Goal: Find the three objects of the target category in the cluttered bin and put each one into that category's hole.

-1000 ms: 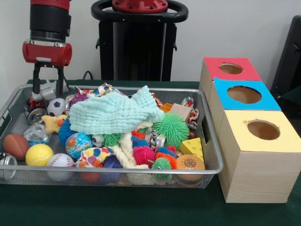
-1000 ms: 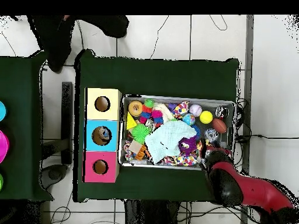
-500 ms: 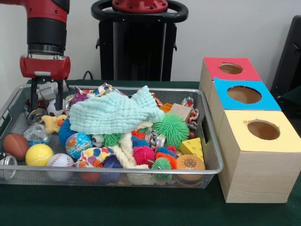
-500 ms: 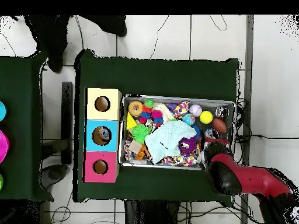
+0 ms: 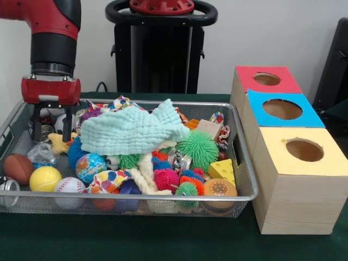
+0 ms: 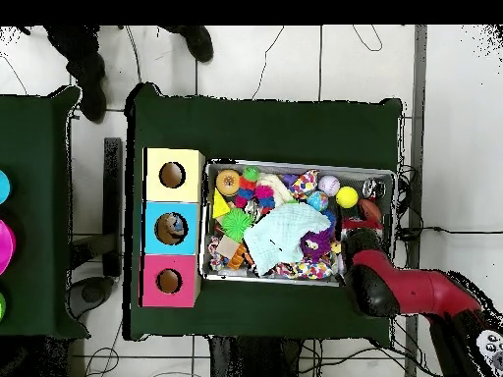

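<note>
- Front view: wire mesh bin (image 5: 246, 179) on green table (image 5: 163, 239), long axis running left-right, crammed with toys.
- Gripper (image 5: 52, 133) hangs down into the bin's far left corner; two dark fingers (image 5: 37, 129) stand apart, nothing visibly between them, tips above the clutter. Red wrist block above them.
- Just beside the fingers: a metal can (image 5: 41, 132) lying on its side, a small soccer ball (image 5: 61, 124) behind, a yellow rubber duck (image 5: 60, 143) just to the right.
- Left end of bin: brown football (image 5: 18, 168), yellow tennis ball (image 5: 44, 178), baseball (image 5: 69, 187), globe ball (image 5: 90, 166), crumpled clear plastic (image 5: 41, 154), second can (image 5: 7, 187) at the near left corner.
- Pale mint cloth (image 5: 133, 130) draped over the middle heap, long axis left-right.
- Right half: green spiky ball (image 5: 197, 148), pink spiky ball (image 5: 166, 178), cheese wedge (image 5: 223, 171), toy burger (image 5: 219, 189), plain wooden block (image 5: 209, 128).
- Target category is not identifiable from the pictures; no writing, label or brand readable anywhere.
- Three wooden boxes in a row right of the bin, each with a round hole on top: red box (image 5: 283, 81) farthest, blue box (image 5: 307, 114) middle, yellow box (image 5: 331, 160) nearest. Row runs near-to-far, touching one another.
- Overhead view: red arm (image 6: 408, 291) reaches across the bin's (image 6: 295, 164) corner, covering the gripper. Boxes sit in a column against the bin's short end: yellow box (image 6: 189, 162), blue box (image 6: 149, 228), red box (image 6: 149, 285). Something dark-and-light shows inside the blue hole; cannot tell what.
</note>
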Controlling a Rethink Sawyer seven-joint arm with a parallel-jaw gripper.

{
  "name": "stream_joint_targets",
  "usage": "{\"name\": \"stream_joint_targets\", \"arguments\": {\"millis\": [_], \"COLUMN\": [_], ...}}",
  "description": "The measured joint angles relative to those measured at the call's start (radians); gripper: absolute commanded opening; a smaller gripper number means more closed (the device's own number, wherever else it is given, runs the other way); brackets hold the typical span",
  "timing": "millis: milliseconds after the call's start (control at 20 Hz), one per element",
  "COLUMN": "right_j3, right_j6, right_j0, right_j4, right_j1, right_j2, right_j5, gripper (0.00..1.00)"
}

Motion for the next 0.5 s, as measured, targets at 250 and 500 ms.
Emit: {"name": "stream_joint_targets", "arguments": {"millis": [250, 500], "right_j3": [-0.044, -0.085], "right_j6": [0.000, 0.000], "right_j0": [0.006, 0.013], "right_j4": [-0.018, -0.028], "right_j1": [0.026, 0.056], "right_j2": [-0.001, -0.024], "right_j5": [-0.008, -0.008], "gripper": [1.00, 1.00]}}
